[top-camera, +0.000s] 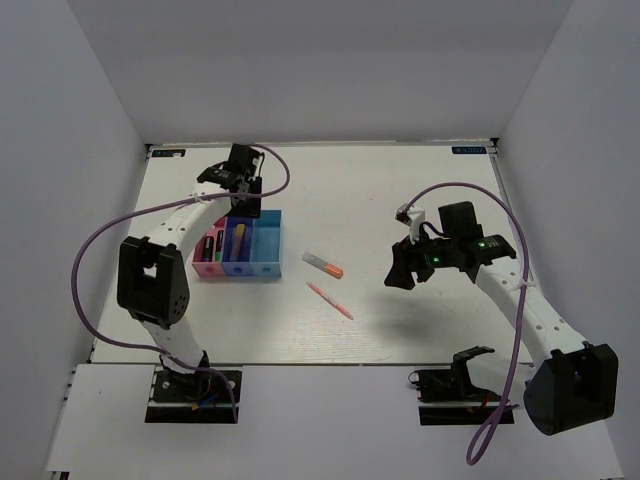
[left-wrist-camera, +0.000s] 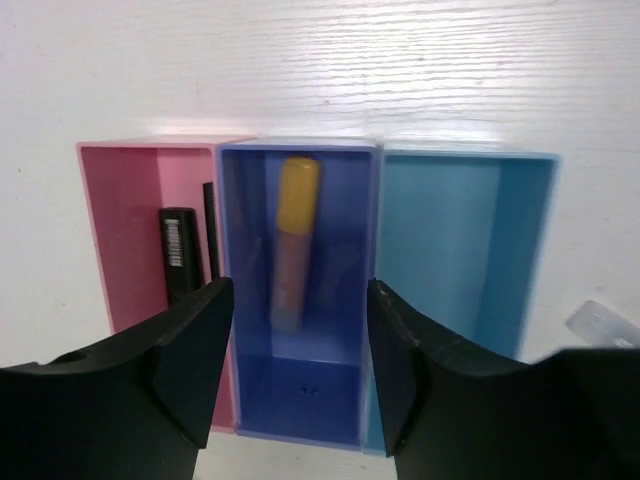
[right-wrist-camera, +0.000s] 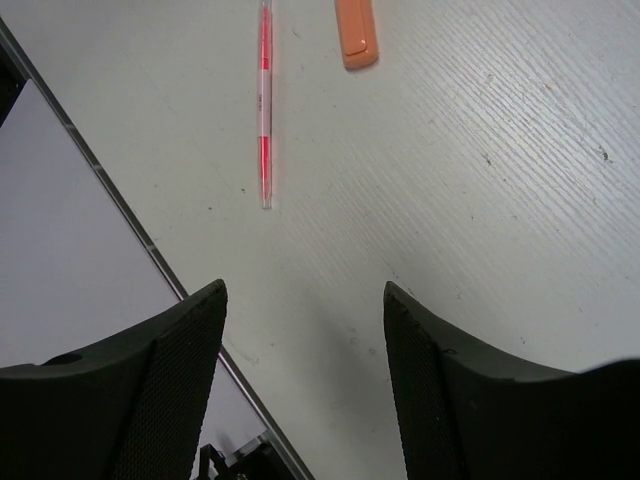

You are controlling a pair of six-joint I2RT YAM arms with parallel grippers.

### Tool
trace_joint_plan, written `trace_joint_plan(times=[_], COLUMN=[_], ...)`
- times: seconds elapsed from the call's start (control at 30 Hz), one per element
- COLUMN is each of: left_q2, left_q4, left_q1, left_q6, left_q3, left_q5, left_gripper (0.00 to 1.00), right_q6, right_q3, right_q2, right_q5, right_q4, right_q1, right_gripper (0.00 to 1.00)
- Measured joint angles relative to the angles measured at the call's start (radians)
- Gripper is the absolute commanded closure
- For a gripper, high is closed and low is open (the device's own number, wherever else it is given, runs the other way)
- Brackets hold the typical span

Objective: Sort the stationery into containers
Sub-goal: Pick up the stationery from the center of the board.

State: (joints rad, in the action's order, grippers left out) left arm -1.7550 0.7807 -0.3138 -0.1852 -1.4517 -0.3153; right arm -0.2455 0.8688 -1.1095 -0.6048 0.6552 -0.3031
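Note:
The three-compartment tray (top-camera: 268, 262) sits left of centre. In the left wrist view, its pink compartment (left-wrist-camera: 125, 215) holds a black marker (left-wrist-camera: 179, 250) and a thin dark pen. The dark blue compartment holds a pink-and-orange marker (left-wrist-camera: 293, 240). The light blue compartment (left-wrist-camera: 460, 240) has nothing in it. My left gripper (top-camera: 243, 205) (left-wrist-camera: 300, 295) is open and empty above the tray's far end. A grey-and-orange marker (top-camera: 323, 265) and a thin pink-red pen (top-camera: 330, 300) (right-wrist-camera: 265, 110) lie on the table right of the tray. My right gripper (top-camera: 400, 276) (right-wrist-camera: 305, 290) is open and empty, right of them.
The white table (top-camera: 400, 200) is walled on three sides. Its near edge (right-wrist-camera: 110, 195) runs down the left side of the right wrist view. The grey marker's orange cap (right-wrist-camera: 355, 35) shows at the top there. Purple cables loop off both arms.

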Motion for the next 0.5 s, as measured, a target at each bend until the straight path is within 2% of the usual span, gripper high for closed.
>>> trace_joint_plan(times=[0.03,0.07,0.1,0.13,0.2,0.23,0.27,0.3,0.33,0.37,0.4,0.43,0.47,0.5], left_q2=[0.010,0.022,0.037,0.055,0.096,0.118,0.136,0.143,0.139,0.129,0.113,0.097,0.074,0.052], left_q4=[0.002,0.004,0.008,0.013,0.023,0.027,0.034,0.045,0.066,0.083,0.098,0.110,0.122,0.127], left_q1=[-0.009,-0.021,-0.036,-0.055,-0.108,-0.145,-0.192,-0.228,-0.272,-0.309,-0.343,-0.363,-0.377,-0.383], left_q6=[-0.002,-0.009,-0.019,-0.029,-0.052,-0.076,-0.124,-0.162,-0.212,-0.275,-0.345,-0.404,-0.473,-0.533], left_q3=[0.000,0.000,0.000,0.000,0.000,0.000,-0.004,-0.011,-0.030,-0.044,-0.055,-0.058,-0.058,-0.054], left_q5=[0.000,0.000,-0.001,-0.003,0.000,0.010,0.023,0.039,0.057,0.074,0.097,0.121,0.142,0.161], left_gripper=[0.47,0.68,0.99,1.00,1.00,1.00,1.00,0.92,0.77,0.68,0.61,0.46,0.44,0.37], right_q6=[0.000,0.000,0.000,0.000,-0.003,0.002,0.012,0.013,0.021,0.029,0.039,0.045,0.049,0.056], right_q3=[0.000,0.000,0.000,0.000,0.000,0.000,0.000,0.000,-0.001,-0.002,-0.002,-0.002,-0.002,-0.002], right_q2=[0.000,0.000,0.000,0.000,0.000,0.000,0.000,0.000,0.000,-0.001,-0.003,-0.004,-0.006,-0.008], right_q5=[0.000,0.001,0.003,0.005,0.015,0.025,0.037,0.049,0.065,0.081,0.095,0.113,0.127,0.140], right_q4=[0.000,0.000,0.000,0.000,-0.002,-0.004,-0.006,-0.008,-0.011,-0.011,-0.012,-0.015,-0.019,-0.023], right_q1=[0.000,0.000,0.000,0.000,0.000,0.000,0.001,0.001,0.001,0.002,0.002,0.003,0.004,0.005], right_gripper=[0.33,0.35,0.37,0.49,0.73,0.91,0.91,0.91,0.89,0.72,0.61,0.50,0.39,0.38])
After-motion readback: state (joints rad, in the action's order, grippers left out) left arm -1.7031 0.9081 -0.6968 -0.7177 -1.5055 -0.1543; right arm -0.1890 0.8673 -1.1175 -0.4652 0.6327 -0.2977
